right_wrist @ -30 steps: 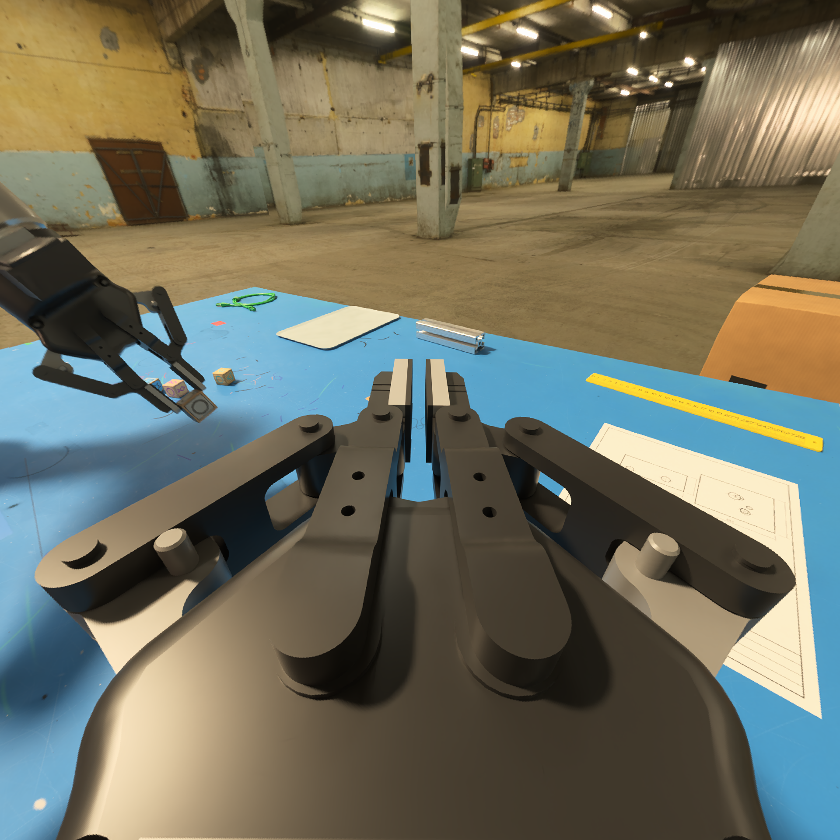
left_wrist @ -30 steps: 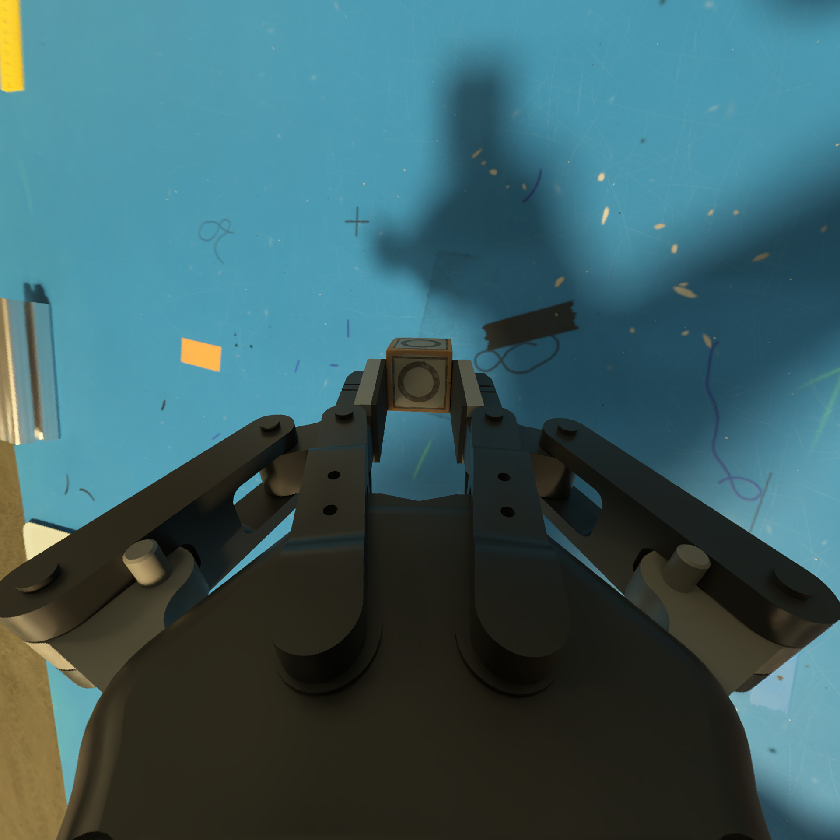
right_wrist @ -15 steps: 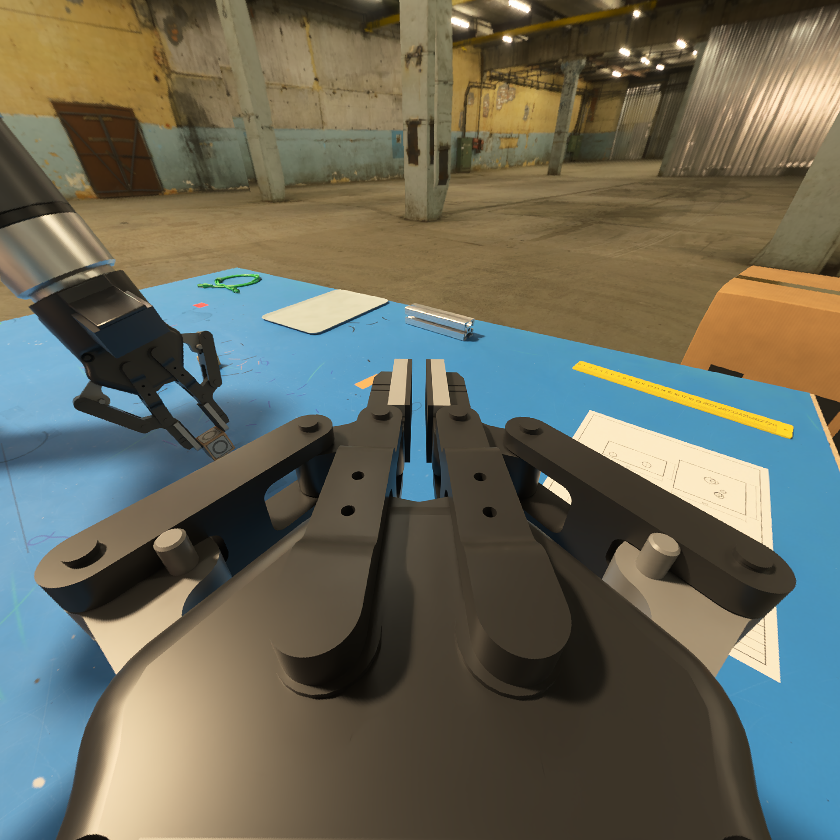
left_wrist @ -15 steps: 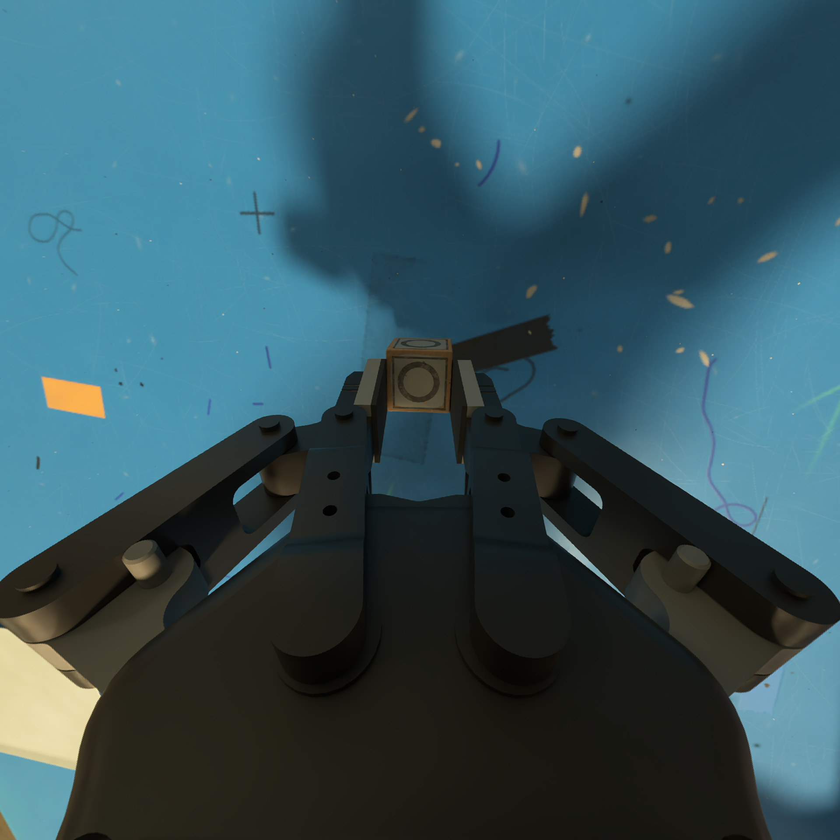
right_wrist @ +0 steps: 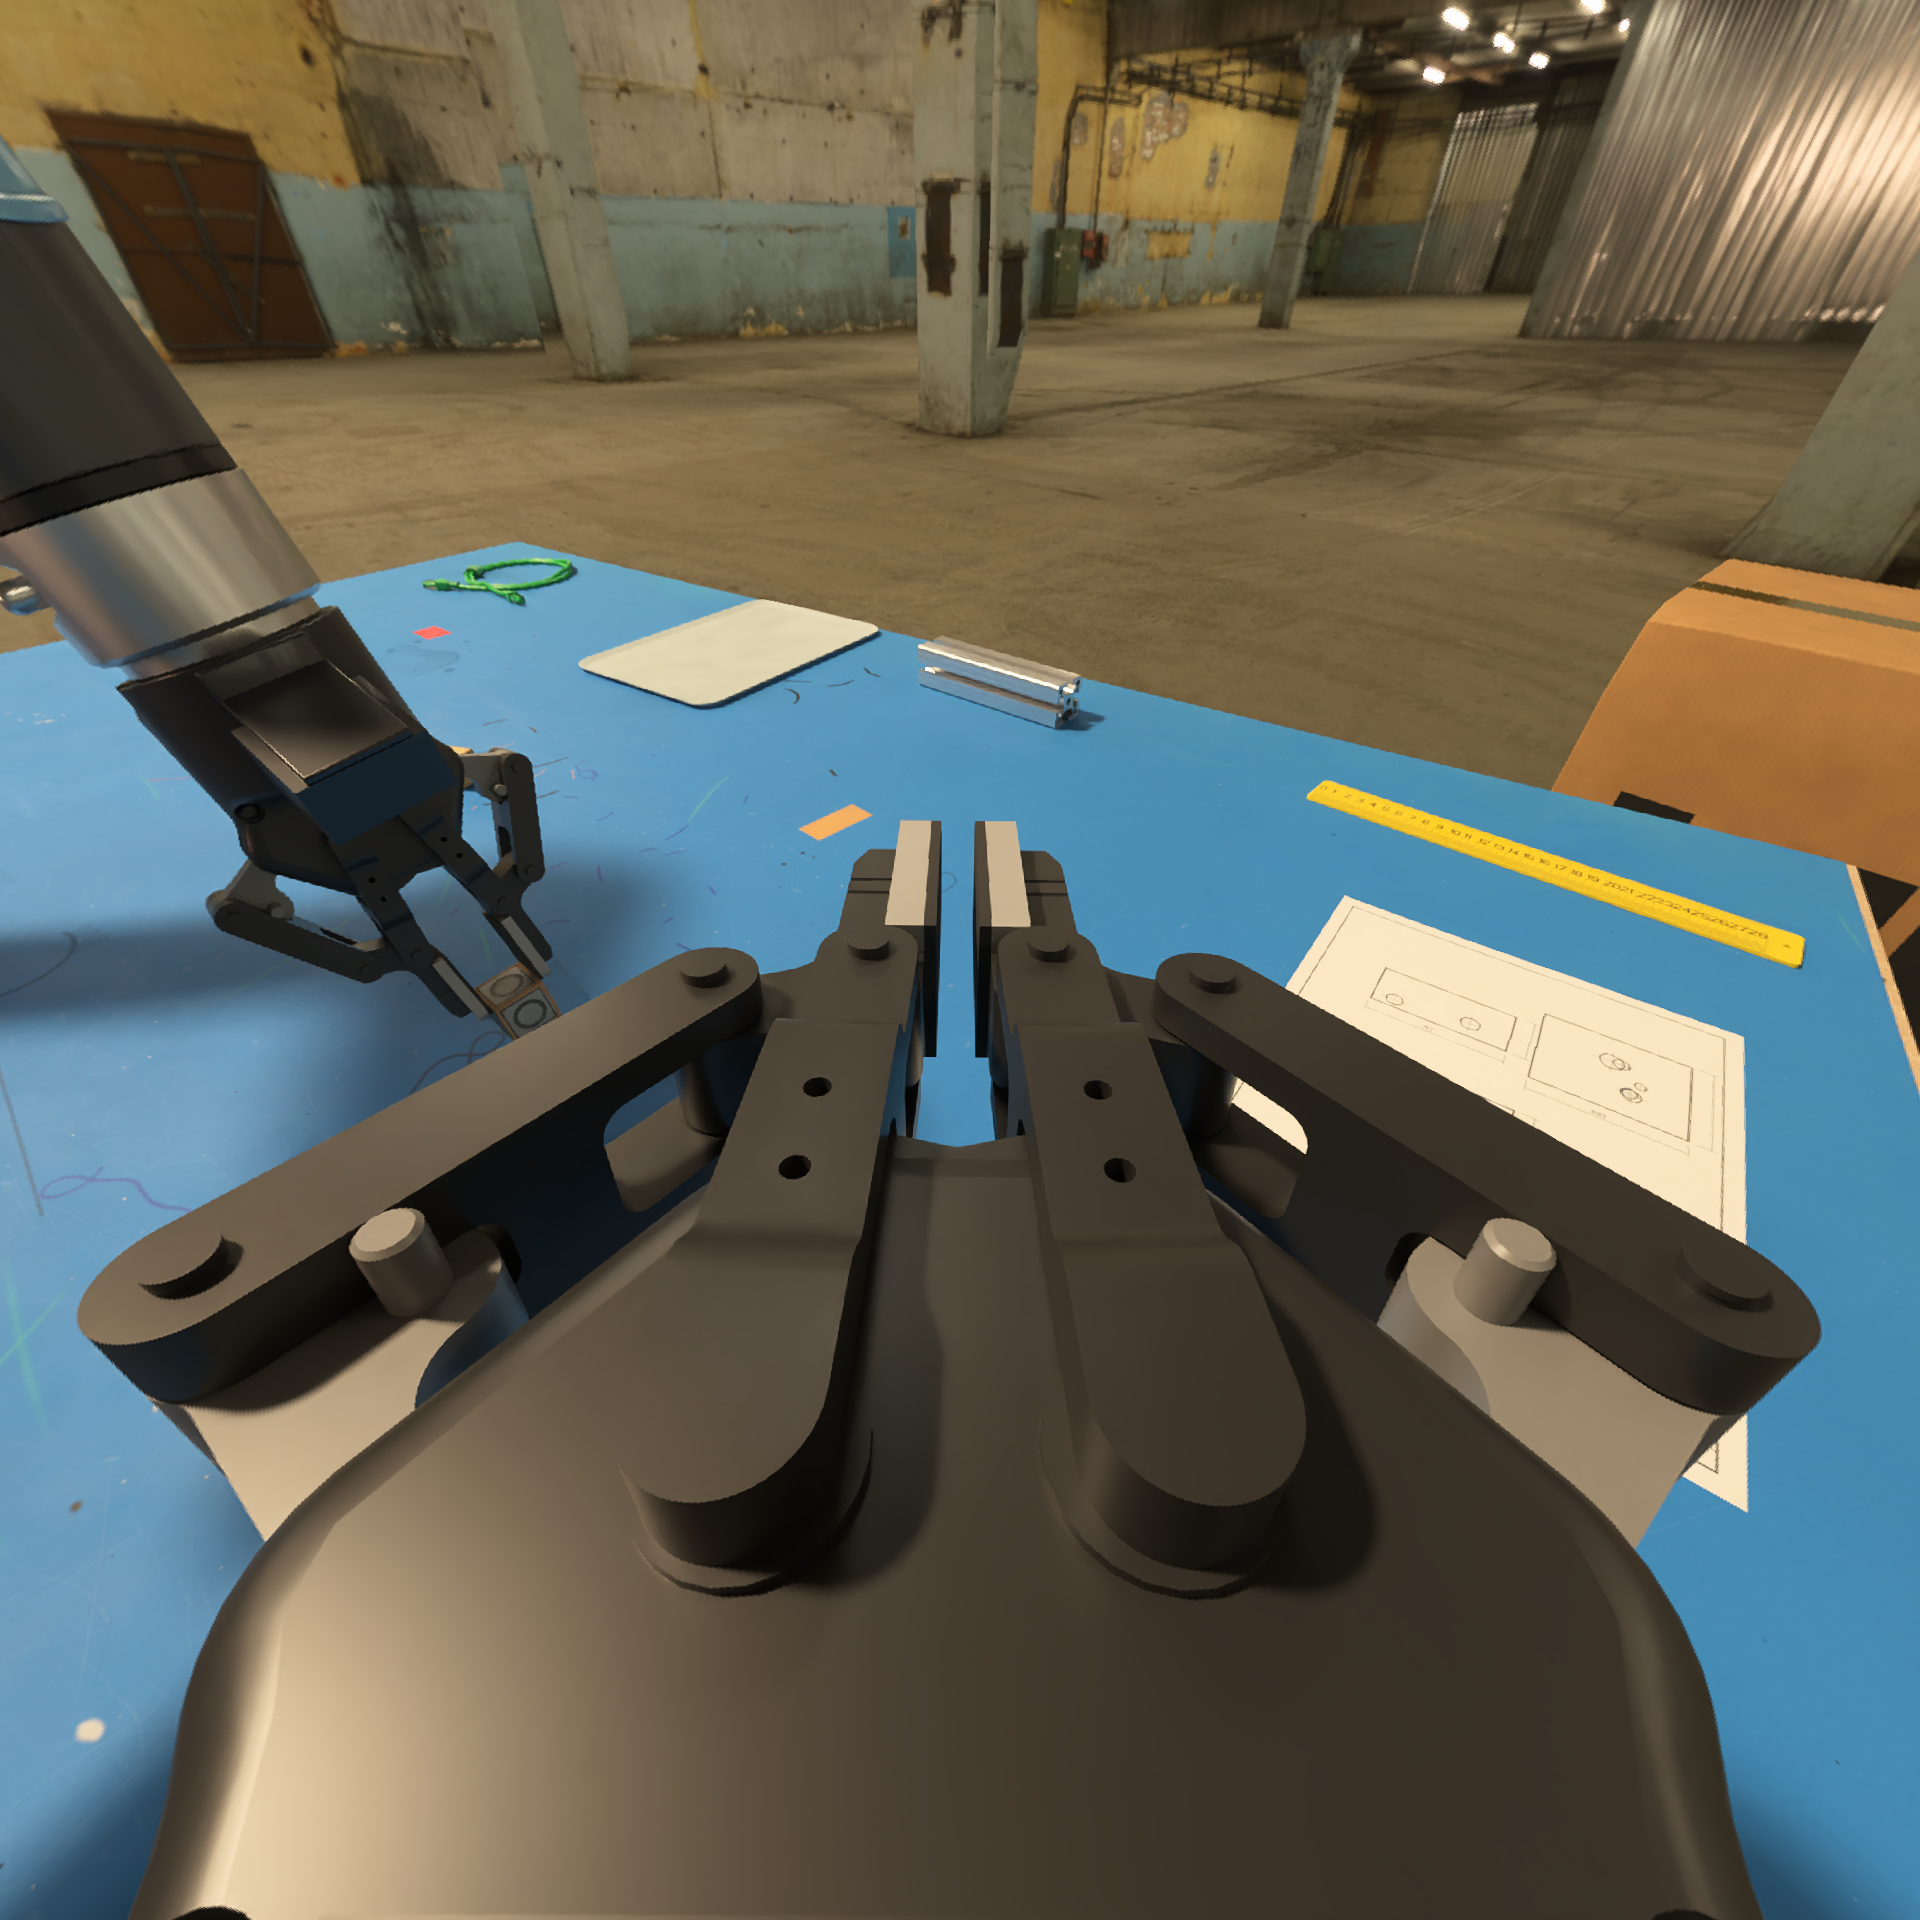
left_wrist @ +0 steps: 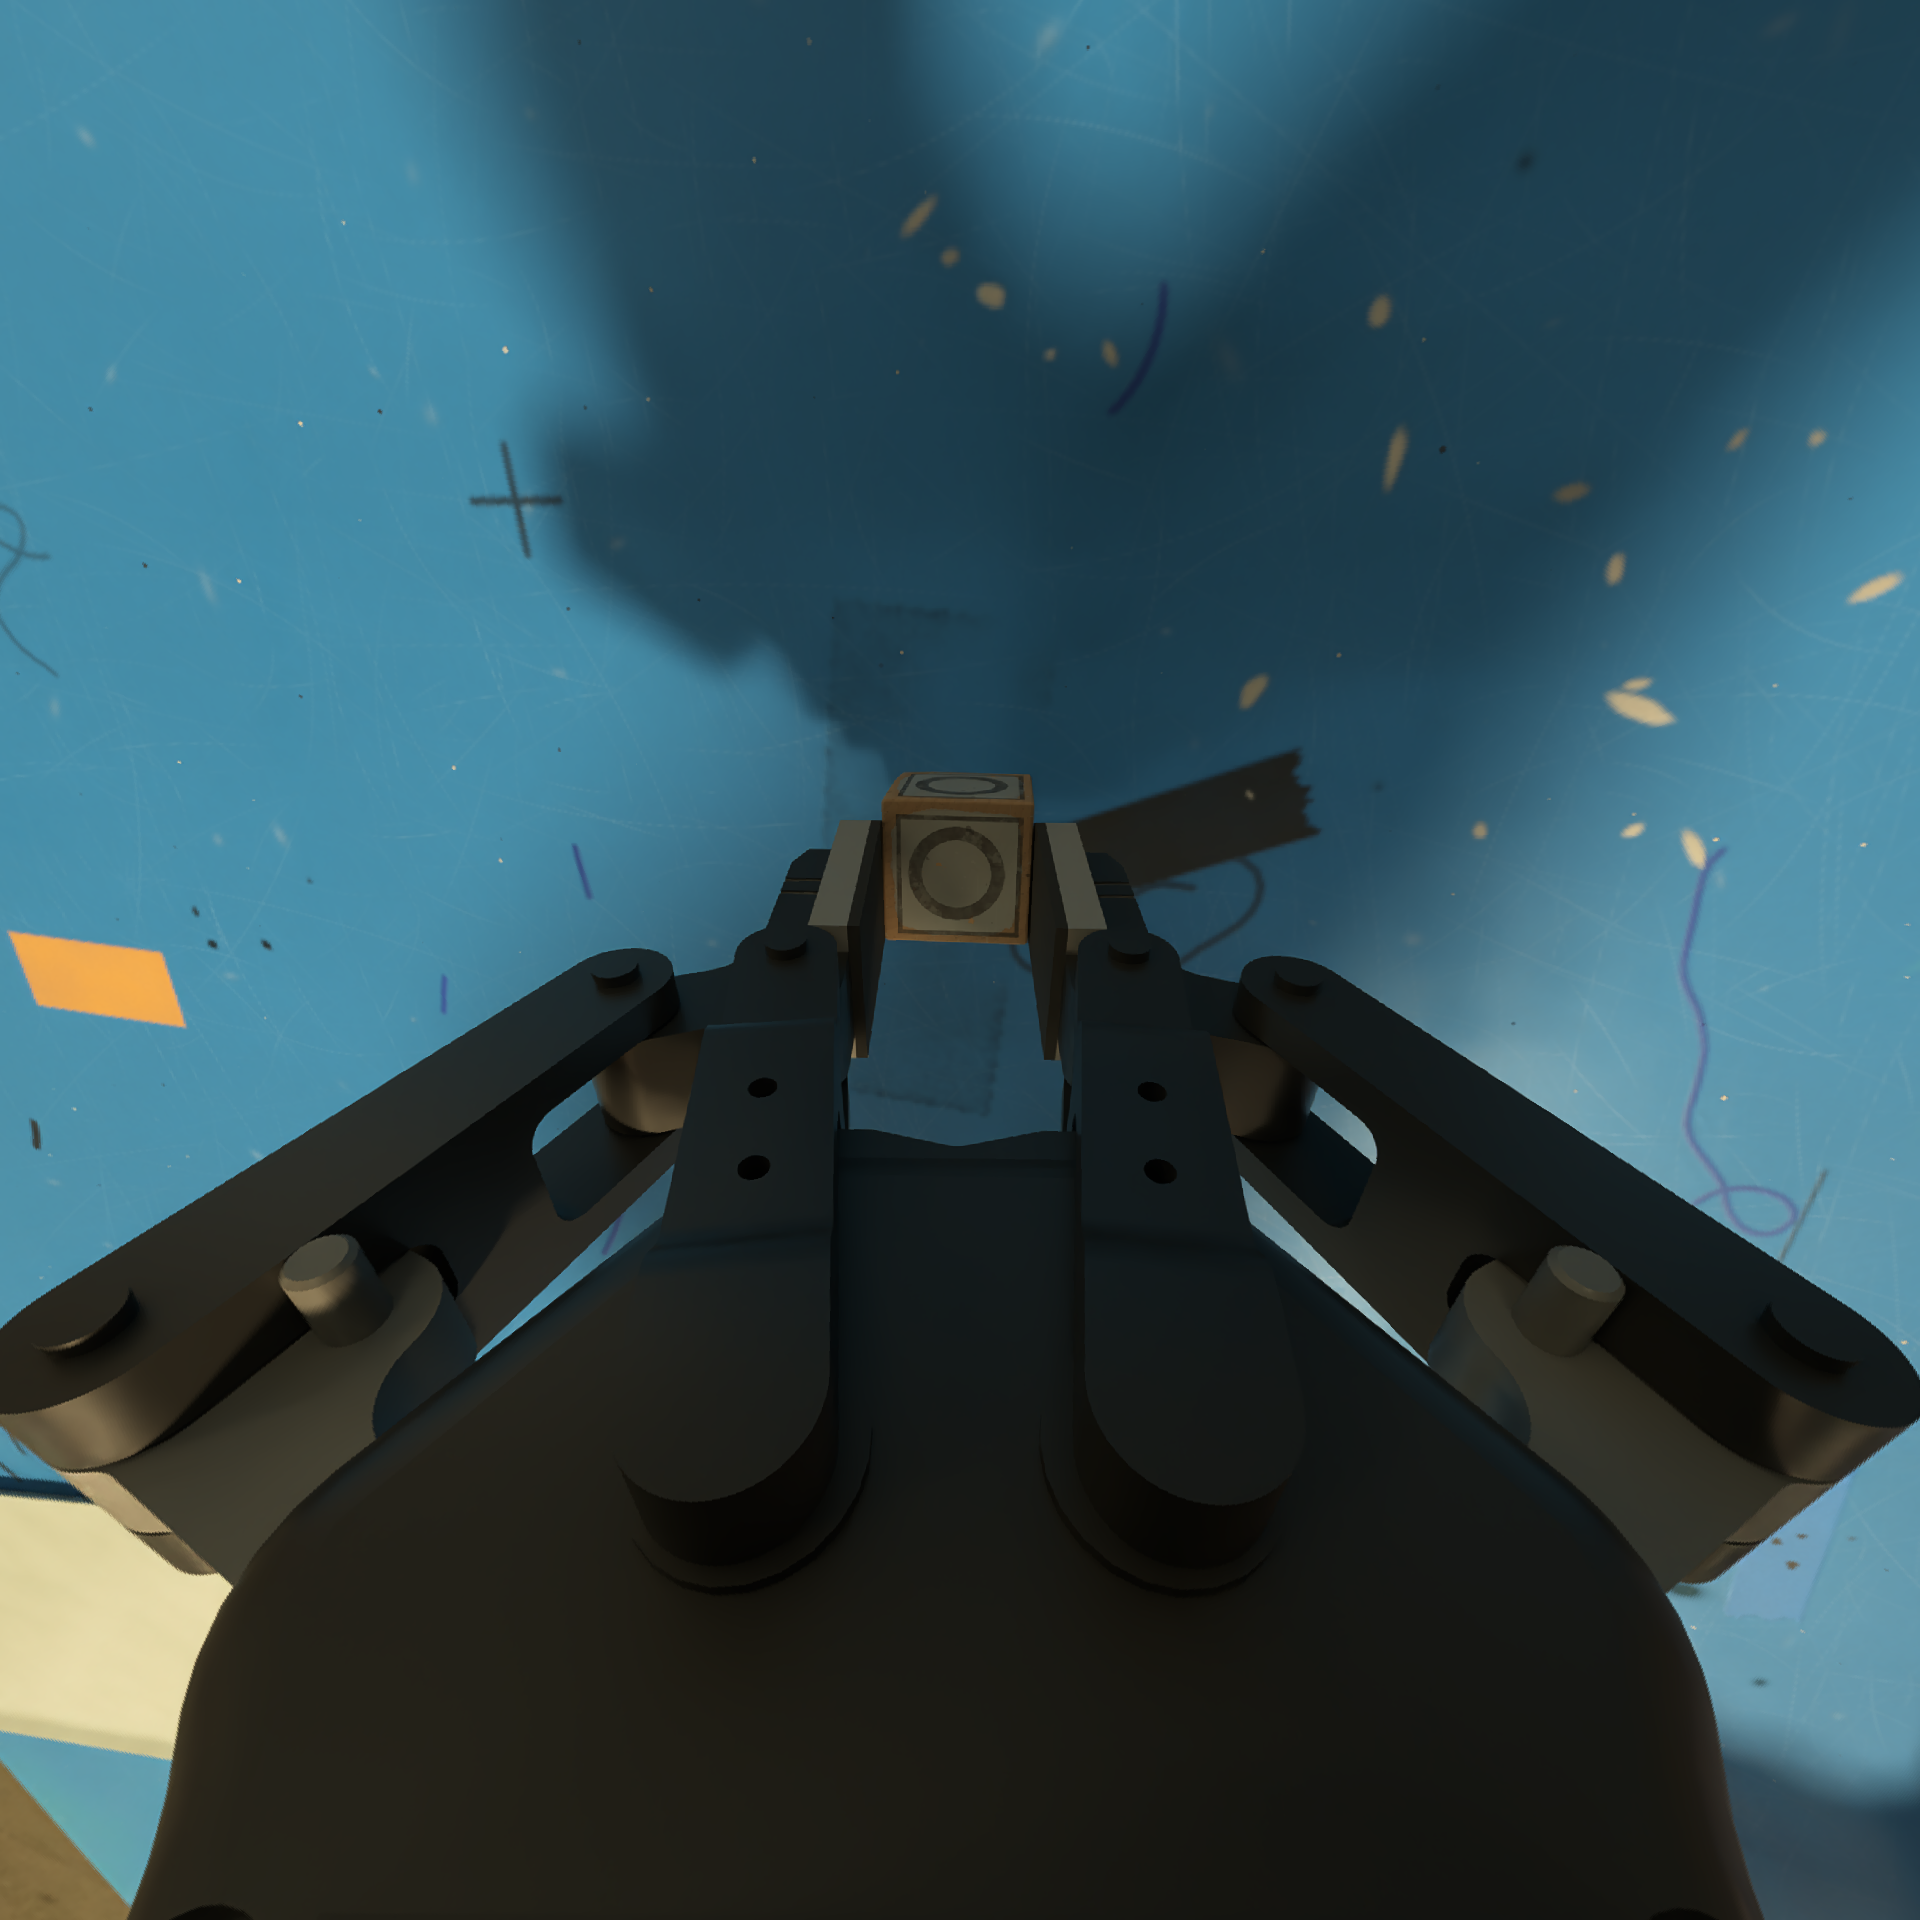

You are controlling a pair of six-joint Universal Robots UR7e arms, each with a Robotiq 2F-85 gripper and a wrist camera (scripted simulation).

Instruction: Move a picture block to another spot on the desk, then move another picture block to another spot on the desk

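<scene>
My left gripper (left_wrist: 957, 871) is shut on a small wooden picture block (left_wrist: 957, 873) with a dark ring on its faces. It holds the block close over the blue desk (left_wrist: 312, 727), beside a strip of black tape (left_wrist: 1195, 821). In the right wrist view the left gripper (right_wrist: 514, 992) shows at the left with the block (right_wrist: 516, 997) at its tips, near the desk surface. My right gripper (right_wrist: 956, 878) is shut and empty, above the desk's middle. The other picture blocks are hidden behind the left arm.
An orange patch (left_wrist: 99, 979) lies left on the desk. In the right wrist view there are a white tray (right_wrist: 727, 651), an aluminium bar (right_wrist: 1000, 681), a green cord (right_wrist: 504, 579), a yellow ruler (right_wrist: 1553, 875), a drawing sheet (right_wrist: 1558, 1081) and a cardboard box (right_wrist: 1787, 707).
My left gripper has carried the block rightward across the desk, toward the right gripper, and lower. The loose blocks seen a second ago are out of sight. The right gripper stays shut.
</scene>
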